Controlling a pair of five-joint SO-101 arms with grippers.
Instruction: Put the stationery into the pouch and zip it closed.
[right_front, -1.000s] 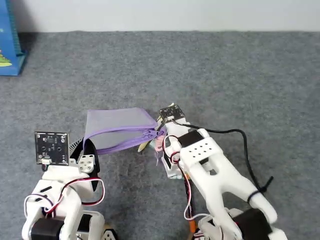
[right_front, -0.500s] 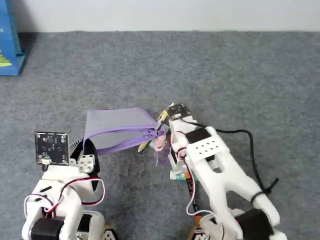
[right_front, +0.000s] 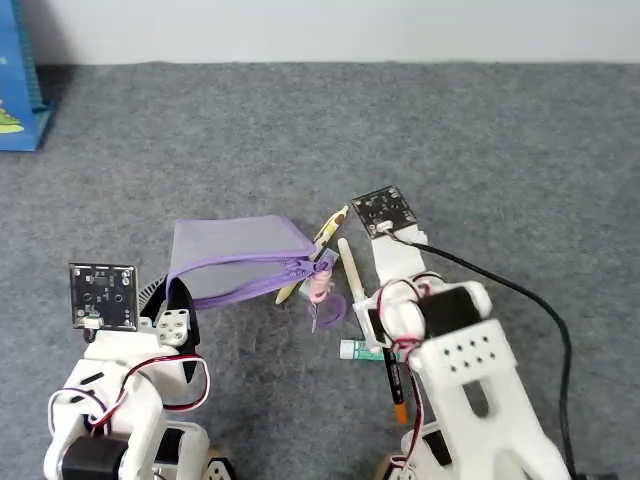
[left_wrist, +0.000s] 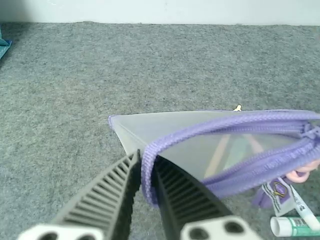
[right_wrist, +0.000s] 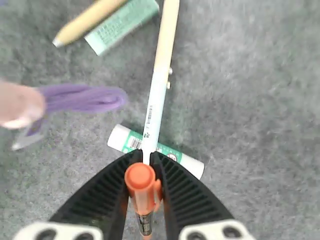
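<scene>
The purple pouch (right_front: 232, 253) lies on the grey carpet with its mouth held agape. My left gripper (left_wrist: 143, 162) is shut on the pouch's zipper edge (left_wrist: 148, 159) at the corner nearest that arm. My right gripper (right_wrist: 142, 157) is shut on a black marker with an orange end. A cream pen (right_front: 350, 267) lies just right of the pouch's mouth, tip pointing away from the arm. A green-and-white glue stick (right_wrist: 159, 150) lies crosswise under the pen. A yellow pencil (right_front: 328, 230) pokes out at the pouch's mouth.
A purple strap (right_wrist: 82, 98) and pink charm (right_front: 318, 287) hang from the zipper pull, next to the pen. A second green-labelled piece (right_wrist: 123, 24) lies beside the pencil (right_wrist: 86, 21). A blue box (right_front: 18, 95) stands at the far left.
The right arm has lifted a little, uncovering the pen beside the pouch's mouth. The left arm has kept still.
</scene>
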